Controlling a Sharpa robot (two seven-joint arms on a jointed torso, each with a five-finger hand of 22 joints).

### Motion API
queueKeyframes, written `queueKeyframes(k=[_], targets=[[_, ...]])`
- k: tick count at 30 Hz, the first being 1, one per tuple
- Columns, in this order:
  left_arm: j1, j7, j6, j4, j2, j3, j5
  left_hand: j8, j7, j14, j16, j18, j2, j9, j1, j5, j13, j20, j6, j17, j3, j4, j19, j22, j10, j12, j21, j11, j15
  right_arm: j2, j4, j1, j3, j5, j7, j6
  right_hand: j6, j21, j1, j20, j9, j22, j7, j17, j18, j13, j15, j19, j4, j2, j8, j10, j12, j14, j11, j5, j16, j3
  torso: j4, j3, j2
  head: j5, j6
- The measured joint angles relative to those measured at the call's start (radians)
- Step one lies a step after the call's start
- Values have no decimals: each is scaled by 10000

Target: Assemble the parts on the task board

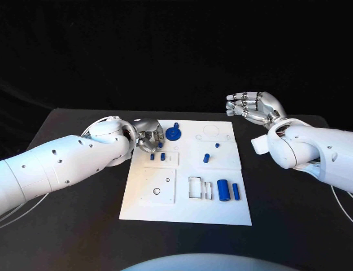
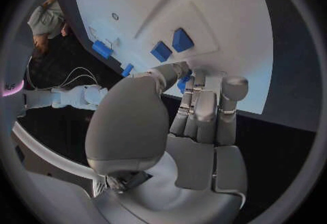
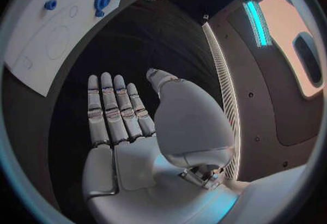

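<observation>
The board (image 1: 188, 195) lies flat mid-table (image 1: 78, 237), long side running near to far. The left robot hand (image 1: 148, 135) is seen at the board's far-left corner, fingers (image 2: 194, 109) curled down over the board's edge; in the left wrist view the fingertips are just above a small blue part (image 2: 184, 79), not gripping it, though most of that part is hidden by the fingers. Just beside the fingertips, two blue blocks (image 2: 171, 45) stand in a raised panel of the board.

The right robot hand (image 1: 253, 107) is held above the table, well apart from the board's far-right corner, palm open, fingers (image 3: 112, 109) straight and side by side, nothing gripped.

Parts on the board: a blue disc w/ knob (image 1: 173, 133) at the far edge, just right of the left robot hand; a small peg (image 1: 217, 145) and another (image 1: 206, 158) near the centre; a thick cylinder (image 1: 222, 188) and a thin bar (image 1: 235, 191) side by side at the near right, next to a rectangular slot (image 1: 195, 187). A square plate w/ a round hole (image 1: 157, 186) sits at the near left.
</observation>
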Motion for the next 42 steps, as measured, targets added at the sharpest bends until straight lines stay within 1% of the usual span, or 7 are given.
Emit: queueKeyframes(k=[10, 16, 19, 26, 34, 37, 42], targets=[[0, -55, -5, -1, -27, 0, 4, -214, 72, -48, 0, 1, 0, -88, 0, 0, 1, 37, -144, -115, -29, -29, -37, -118, -137, -87, -76, 66, 48, -1, -13, -2, 0, 0, -9, 11, 0, 0, 0, 0, -14, -24, 0, -20, 0, -9, 0, 0, -9, 0, 0, -39, 0, 0, -33, 0, -36, -9, 0, -4, 1, -5, -8], [-1, -66, -39, 30, -141, 0, 8, -284, 88, -175, -89, 1, 0, -135, 0, 0, -16, 55, -234, -365, -56, -56, -198, -343, -327, -166, -207, 113, 103, -15, -121, -2, 0, -173, -172, 101, 94, -36, 114, 0, -28, -127, 26, -64, 0, -9, 0, 0, -453, -110, 0, -144, 55, 0, -33, -242, -78, 108, -6, -6, 1, -2, -11], [-6, -62, -108, 101, -268, 5, 31, -349, 66, -281, -128, 1, 0, -161, 0, 0, -16, 90, -257, -551, -83, -84, -314, -517, -442, -211, -335, 120, 101, -30, -209, -2, 0, -500, -362, 209, 438, 200, 508, -108, -23, -109, 75, 60, 131, -9, -228, 444, -948, -164, 199, 87, 236, 757, -220, -663, 283, 423, -6, -12, -1, -17, -5], [-13, 187, -619, 320, -758, 111, 625, -392, 71, -715, -425, 157, -27, -182, 27, 0, -27, 111, -322, -1343, -129, -93, -767, -1227, -793, -267, -816, 178, 141, -65, -427, -1, 3, -2206, -1118, 610, 1408, 1579, 714, -978, 31, 545, 146, 747, 155, -33, -1080, 2414, -1777, -371, 575, 1419, 285, 3269, -817, -897, 1537, 1355, -1, -12, -19, -71, 52], [-8, 1459, -1624, 696, -1502, 194, 3768, -392, 181, -2112, -1522, 346, 66, -224, -66, 0, -10, 179, -211, -3859, -263, 43, -1716, -2593, -1050, -86, -1935, 264, 208, -64, -470, 1, 17, -5301, -2152, 1025, 2009, 4255, 293, -1860, -21, 2588, -292, 2455, 155, -2, -1788, 3545, -2501, -602, 579, 2814, -573, 5522, -1325, -675, 3699, 1479, 13, -12, -24, -347, 163], [-8, 2128, -1999, 955, -1793, 202, 5398, -467, 181, -2506, -1916, 344, 66, -250, -66, 0, 10, 183, -211, -4218, -380, 102, -1932, -2786, -1122, 34, -2247, 265, 213, -61, -379, 4, 24, -6568, -2607, 1208, 2051, 4890, 1, -1880, -21, 3132, -334, 3165, 155, 24, -1823, 3565, -2595, -650, 502, 2987, -921, 5723, -1373, -675, 4629, 1574, 13, -17, -21, -504, 200], [-36, 3140, -2485, 1367, -2211, 211, 7846, -466, 181, -2641, -2141, 343, 132, -257, -132, 0, 41, 180, -211, -4433, -530, 136, -2001, -2988, -1122, 239, -2534, 265, 210, 7, -219, 9, 35, -8546, -3353, 1584, 2076, 6286, -322, -1885, 31, 4357, -311, 6405, 142, 63, -1824, 4155, -2639, -759, 425, 3057, -1349, 5754, -1372, -602, 8066, 1813, 17, -25, -12, -724, 255]])
